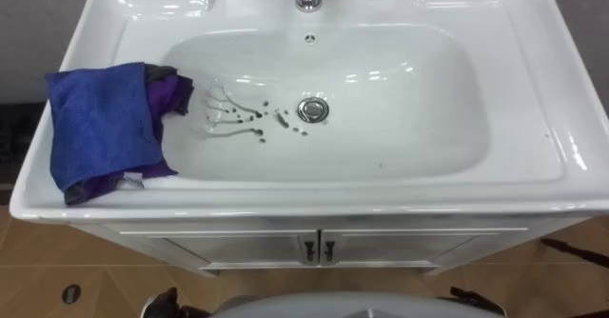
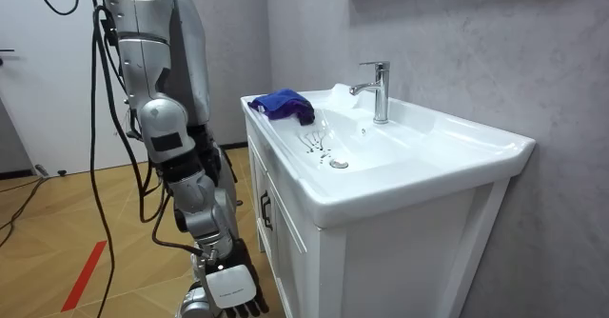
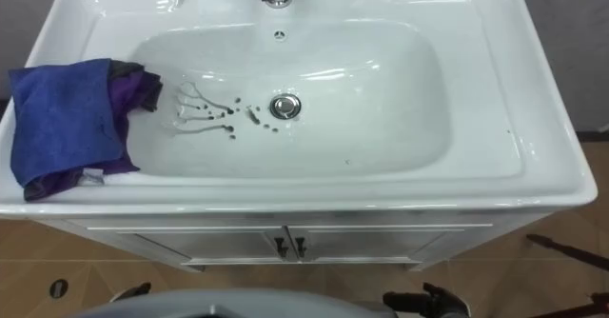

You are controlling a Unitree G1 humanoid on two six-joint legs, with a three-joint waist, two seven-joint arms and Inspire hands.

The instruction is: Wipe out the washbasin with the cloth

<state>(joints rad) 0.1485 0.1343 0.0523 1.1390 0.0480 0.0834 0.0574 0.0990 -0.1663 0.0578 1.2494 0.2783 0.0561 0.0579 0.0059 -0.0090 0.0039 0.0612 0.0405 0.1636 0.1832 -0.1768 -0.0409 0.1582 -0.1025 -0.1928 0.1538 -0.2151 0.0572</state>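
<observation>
White basin (image 1: 409, 118) on cabinet (image 1: 238, 244); blue cloth (image 1: 100, 128) draped over left rim.

We note a glossy silver-grey shell with black joints. Dark cables loop off the shoulder. The right hand (image 2: 228, 291) has a white tag on its back.

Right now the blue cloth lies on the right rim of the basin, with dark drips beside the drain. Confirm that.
Not quite. The blue cloth lies on the left rim of the basin, with one edge hanging into the bowl, as the left eye view shows. The dark drips beside the drain are as you say.
</observation>
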